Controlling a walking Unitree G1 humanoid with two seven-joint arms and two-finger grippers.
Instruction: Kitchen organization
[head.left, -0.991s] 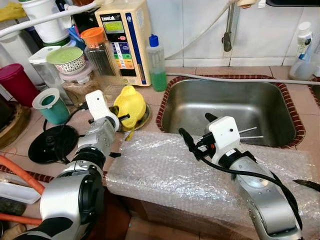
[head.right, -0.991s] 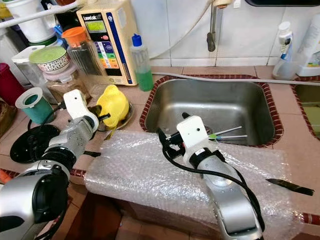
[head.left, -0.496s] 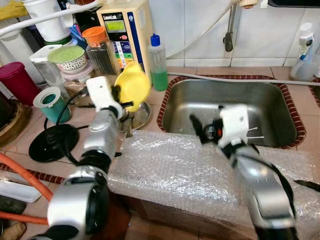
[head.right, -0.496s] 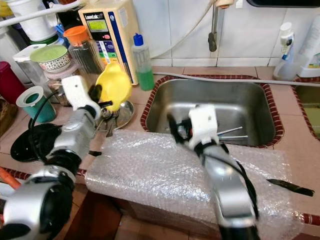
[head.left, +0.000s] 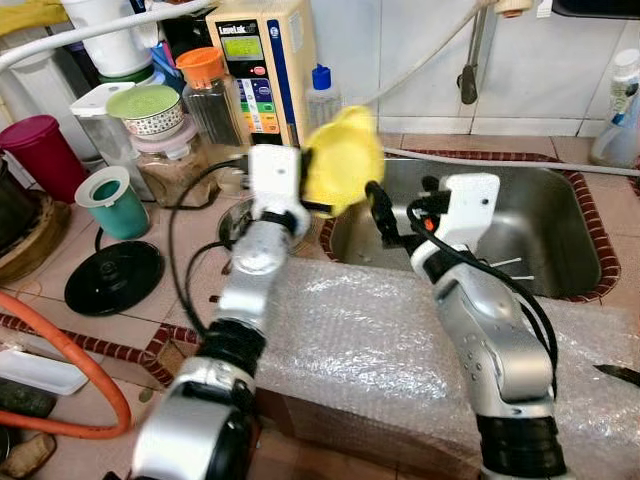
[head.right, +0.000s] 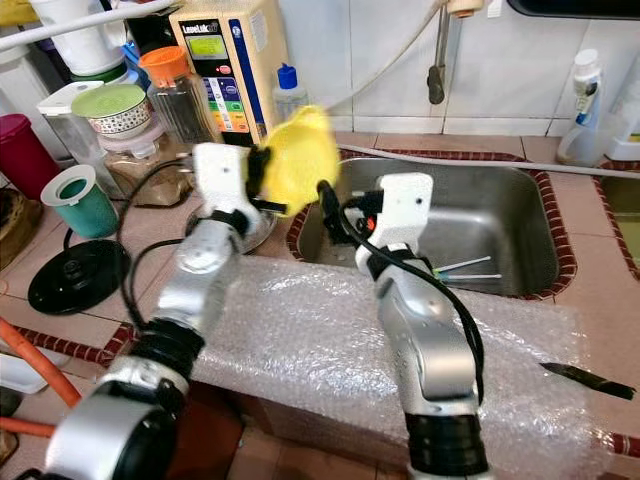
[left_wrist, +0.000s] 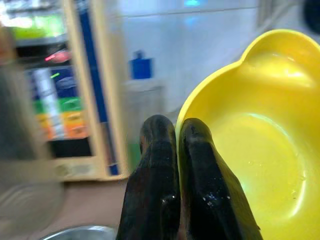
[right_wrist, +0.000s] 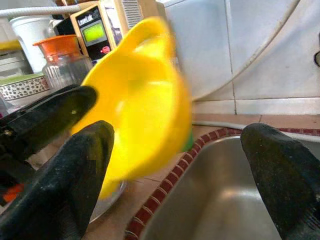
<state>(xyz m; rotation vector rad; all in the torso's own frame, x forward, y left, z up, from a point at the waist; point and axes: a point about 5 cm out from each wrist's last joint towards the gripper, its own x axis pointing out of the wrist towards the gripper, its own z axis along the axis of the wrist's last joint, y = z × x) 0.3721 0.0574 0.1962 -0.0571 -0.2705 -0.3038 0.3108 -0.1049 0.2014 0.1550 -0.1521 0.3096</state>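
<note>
Your left pincer is clamped on the yellow bowl's rim; your right pincer, fingers apart, sits at its 3 o'clock above the sink.

teal cup and black round lid sit at the left; maroon container at far left; knife lies lower right on bubble wrap.

A: Where's the bowl?
B: Above the sink's left rim, pinched by the left gripper. Right gripper just to its right.
A: Counter?
B: Bubble wrap before the sink, water unit behind the bowl.
</note>
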